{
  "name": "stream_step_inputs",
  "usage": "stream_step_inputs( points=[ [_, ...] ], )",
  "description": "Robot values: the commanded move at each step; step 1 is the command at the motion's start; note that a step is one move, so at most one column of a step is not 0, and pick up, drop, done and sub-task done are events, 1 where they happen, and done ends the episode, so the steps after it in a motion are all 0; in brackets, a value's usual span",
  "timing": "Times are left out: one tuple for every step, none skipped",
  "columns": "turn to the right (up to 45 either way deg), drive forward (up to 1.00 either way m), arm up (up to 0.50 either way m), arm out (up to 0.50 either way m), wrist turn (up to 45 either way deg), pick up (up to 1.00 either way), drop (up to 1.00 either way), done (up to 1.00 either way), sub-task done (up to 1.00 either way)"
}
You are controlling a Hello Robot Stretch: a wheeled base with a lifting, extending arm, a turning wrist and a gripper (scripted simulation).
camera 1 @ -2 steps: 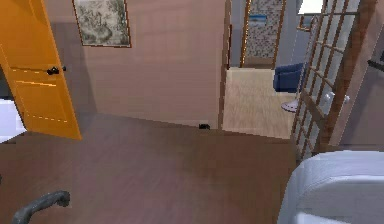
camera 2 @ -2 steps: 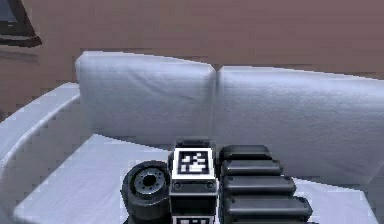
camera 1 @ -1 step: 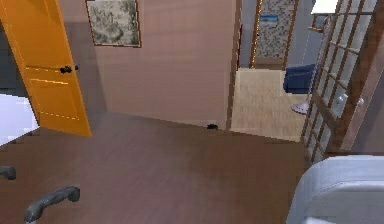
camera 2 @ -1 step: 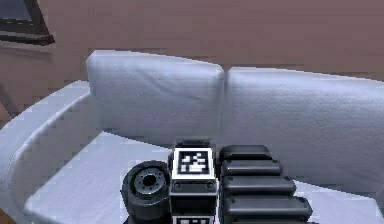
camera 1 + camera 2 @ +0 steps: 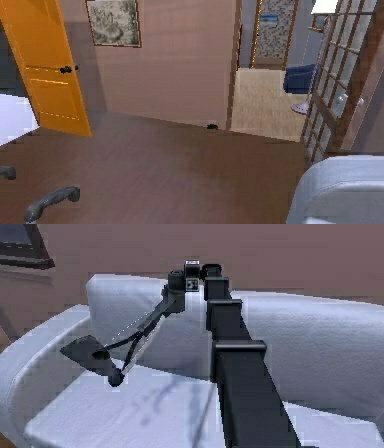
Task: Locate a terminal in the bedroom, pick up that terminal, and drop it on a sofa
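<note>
Terminal [image 5: 83,354], seemingly the dark flat slab, sits right at the fingertips of the gripper [image 5: 110,364], above or on the seat of the white sofa [image 5: 300,329]. Whether it is held or already resting I cannot tell, nor the fingers' state. Finding and carrying look done, with only the release in question. Its long axis appears to run crosswise to the fingers, pointing beyond them toward the armrest.
</note>
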Motion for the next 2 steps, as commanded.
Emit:
stream_step_inputs(
  points=[
    [0.0, 0.0, 0.0, 0.0, 45.0, 0.0, 0.0, 0.0, 0.0],
    [0.0, 0.0, 0.0, 0.0, 45.0, 0.0, 0.0, 0.0, 0.0]
  ],
)
